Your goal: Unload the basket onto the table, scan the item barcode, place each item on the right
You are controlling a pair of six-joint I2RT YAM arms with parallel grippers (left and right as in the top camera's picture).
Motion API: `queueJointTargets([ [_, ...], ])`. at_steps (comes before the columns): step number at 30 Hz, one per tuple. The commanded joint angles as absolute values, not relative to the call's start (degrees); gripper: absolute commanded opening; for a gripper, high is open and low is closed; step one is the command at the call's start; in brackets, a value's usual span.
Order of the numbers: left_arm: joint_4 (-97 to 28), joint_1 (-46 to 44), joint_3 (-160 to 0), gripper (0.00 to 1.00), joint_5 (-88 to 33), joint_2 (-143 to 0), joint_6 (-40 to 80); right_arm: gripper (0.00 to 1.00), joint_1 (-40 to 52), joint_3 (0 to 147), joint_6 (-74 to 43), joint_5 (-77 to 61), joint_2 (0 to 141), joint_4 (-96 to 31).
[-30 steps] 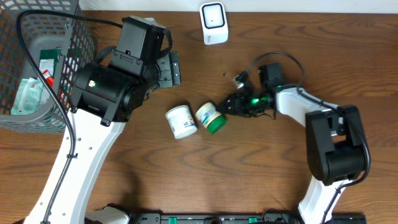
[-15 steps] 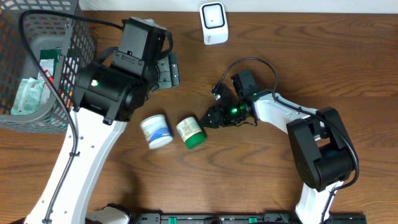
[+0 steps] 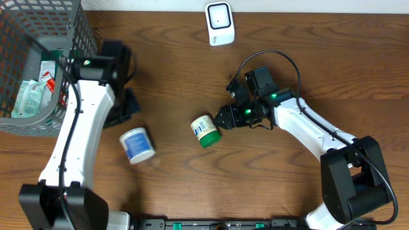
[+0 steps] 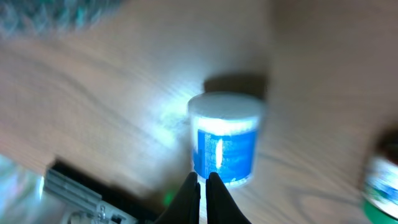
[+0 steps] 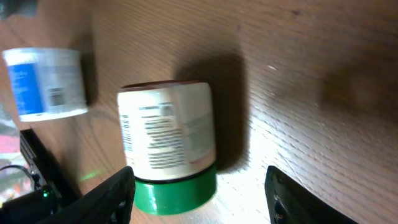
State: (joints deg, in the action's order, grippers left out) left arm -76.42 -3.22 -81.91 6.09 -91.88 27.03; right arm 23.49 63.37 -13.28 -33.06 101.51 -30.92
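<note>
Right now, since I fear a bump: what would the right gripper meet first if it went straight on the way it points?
The green-lidded jar, lying on its side. Its labelled side faces the open right gripper, roughly in line with the gap between its fingers. How close it is, the pictures leave unclear.

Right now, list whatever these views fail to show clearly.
- Left wrist view: blue-label tub print smeared by motion blur.
- Left wrist view: green-lidded jar cut by the right edge.
- Overhead: packets in the basket veiled by its mesh; labels too small.
- Right wrist view: jar's barcode digits too small.
</note>
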Motion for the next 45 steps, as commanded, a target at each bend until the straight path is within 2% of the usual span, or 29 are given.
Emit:
queueJointTargets([
  [1, -74.4, -1.3, -75.2, 0.07, 3.6, -91.9, 27.5, 0.63, 23.7, 63.6, -15.4, -30.2, 101.1, -31.7],
  [11, -70.4, -0.9, -64.6, 0.11, 11.1, -91.9, 29.1, 0.64, 23.5, 63.6, -15.4, -28.3, 101.3, -33.2],
  [17, -66.5, -0.7, -62.2, 0.11, 11.1, -91.9, 30.0, 0.63, 24.2, 63.6, -15.4, -27.0, 101.3, -33.2],
  [20, -66.0, 1.1, -61.9, 0.11, 8.6, -92.0, 29.6, 0.64, 24.2, 63.6, -15.4, -27.0, 101.3, -33.5],
  [22, -64.4, 2.7, -61.8, 0.11, 5.0, -92.0, 25.2, 0.63, 24.0, 63.6, -15.4, -27.0, 101.3, -33.5],
  [23, -63.2, 3.4, -61.8, 0.07, 1.1, -92.0, 23.1, 0.64, 23.9, 63.6, -15.4, -26.7, 101.3, -33.5],
  [25, -62.4, 4.8, -62.7, 0.07, -5.0, -91.4, 21.2, 0.64, 23.9, 63.6, -15.4, -26.0, 101.3, -33.4],
  [30, -62.4, 8.2, -68.7, 0.06, -6.0, -82.4, 23.5, 0.64, 24.1, 63.6, -15.4, -26.0, 101.3, -33.6],
  [33, -63.9, 13.3, -70.5, 0.07, -3.2, -73.4, 27.9, 0.64, 24.1, 63.6, -15.4, -26.0, 101.3, -33.7],
  [38, -67.4, 29.3, -65.8, 0.07, -0.9, -64.9, 31.7, 0.64, 24.1, 63.6, -15.2, -25.9, 101.3, -33.7],
  [42, -63.4, 44.0, -57.5, 0.07, -7.0, -63.7, 29.1, 0.64, 24.1, 63.6, -14.6, -26.0, 101.3, -33.7],
  [45, -58.7, 50.7, -50.9, 0.07, -12.7, -65.1, 27.2, 0.64, 24.1, 63.6, -14.5, -25.9, 101.3, -33.7],
])
